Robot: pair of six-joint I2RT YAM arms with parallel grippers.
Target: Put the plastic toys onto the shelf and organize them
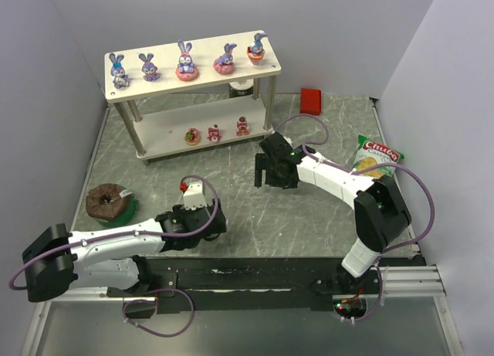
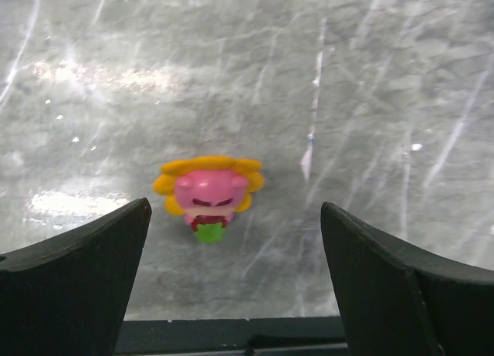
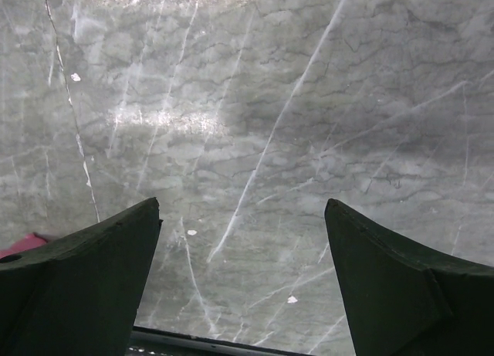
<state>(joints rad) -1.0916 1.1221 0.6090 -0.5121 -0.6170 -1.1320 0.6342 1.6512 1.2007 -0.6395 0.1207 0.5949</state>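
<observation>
Now, left gripper (image 2: 235, 208): jaws wide apart, low over the table (image 1: 309, 217), nothing clamped.
Toy on the table: a pink-faced toy with yellow-orange petals (image 2: 210, 192) stands upright between the left fingers (image 2: 85, 271), touching neither; from overhead it sits at about 7 o'clock of the table's middle.
Right gripper (image 3: 243, 205): jaws apart and empty, bare marbled surface between them; near the table's middle, at 5 o'clock from the shelf.
Shelf (image 1: 166, 84): at 11 o'clock on the table.
Top board: five bunnies (image 1: 186, 61) upright in a row.
Lower board: three small toys (image 1: 214, 132) side by side toward its right half.
Ring cake (image 1: 108, 201): on a green plate at 9 o'clock of the left gripper.
Red block (image 1: 311, 100): at 1 o'clock.
Snack bag (image 1: 377, 157): at 3 o'clock.
</observation>
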